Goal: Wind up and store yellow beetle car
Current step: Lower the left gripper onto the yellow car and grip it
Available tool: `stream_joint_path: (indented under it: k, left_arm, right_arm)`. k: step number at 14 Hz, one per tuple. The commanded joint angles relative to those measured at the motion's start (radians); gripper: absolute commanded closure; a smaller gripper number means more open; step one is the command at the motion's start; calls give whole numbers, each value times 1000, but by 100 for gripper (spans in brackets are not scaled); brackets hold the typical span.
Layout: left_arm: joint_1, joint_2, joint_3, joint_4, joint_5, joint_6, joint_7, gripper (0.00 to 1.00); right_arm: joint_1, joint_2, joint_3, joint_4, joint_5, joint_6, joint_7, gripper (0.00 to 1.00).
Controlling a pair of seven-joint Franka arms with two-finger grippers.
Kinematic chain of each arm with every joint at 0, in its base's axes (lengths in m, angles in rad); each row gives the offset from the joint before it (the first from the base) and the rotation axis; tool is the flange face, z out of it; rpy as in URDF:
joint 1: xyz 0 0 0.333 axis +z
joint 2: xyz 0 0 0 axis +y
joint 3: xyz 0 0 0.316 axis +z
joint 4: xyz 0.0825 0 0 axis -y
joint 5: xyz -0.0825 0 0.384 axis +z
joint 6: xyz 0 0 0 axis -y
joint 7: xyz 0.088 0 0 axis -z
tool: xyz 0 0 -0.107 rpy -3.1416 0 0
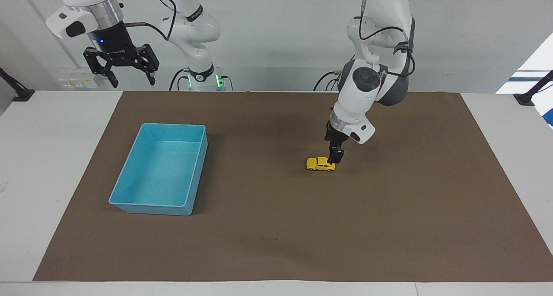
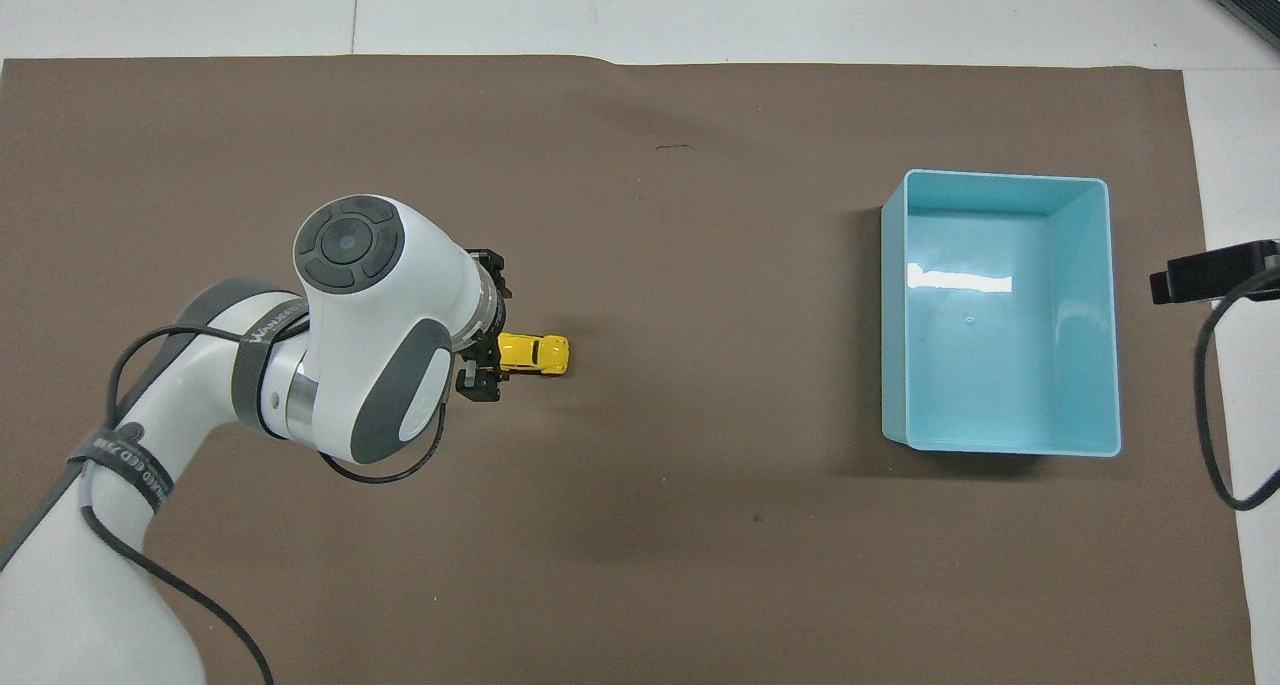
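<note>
1. The facing view shows the right gripper (image 1: 128, 73), raised above the counter's (image 1: 60, 127) edge at the robots' end, near the right arm's end; its fingers (image 1: 113, 81) are spread wide and hold nothing. That arm waits. The overhead view shows part of this gripper at its right edge.
2. The overhead view shows the left gripper (image 2: 483, 327) from above, its fingers spread at 12 and 6 o'clock of the end of the yellow beetle car (image 2: 534, 353) toward the left arm's end.
3. The facing view shows the left gripper (image 1: 335, 157) low, at that same end of the yellow beetle car (image 1: 319, 164); whether it touches the car cannot be told.
4. The car sits on its wheels on the brown mat (image 1: 389, 209), near the middle.
5. The blue bin (image 2: 1092, 305) stands at 3 o'clock of the car in the overhead view, well apart, with nothing in it.
</note>
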Motion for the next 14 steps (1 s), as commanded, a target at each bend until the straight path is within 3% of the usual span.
stream_joint_path:
  k: [1,5,11,12,14]
  left_arm:
    - [-24,-29,14,-80,-4,83,-57,0]
    - [-72,67,17,-93,-3,183,-108,0]
    - [-74,72,17,-94,-3,178,-110,0]
    - [-74,74,17,-94,-3,175,-108,7]
    - [-74,74,17,-94,-1,170,-104,34]
  right_arm:
    - [-12,-17,8,-17,9,1,4,0]
    - [-12,-17,8,-17,9,1,4,0]
    - [-12,-17,8,-17,9,1,4,0]
    - [-12,-17,8,-17,9,1,4,0]
    - [-12,-17,8,-17,9,1,4,0]
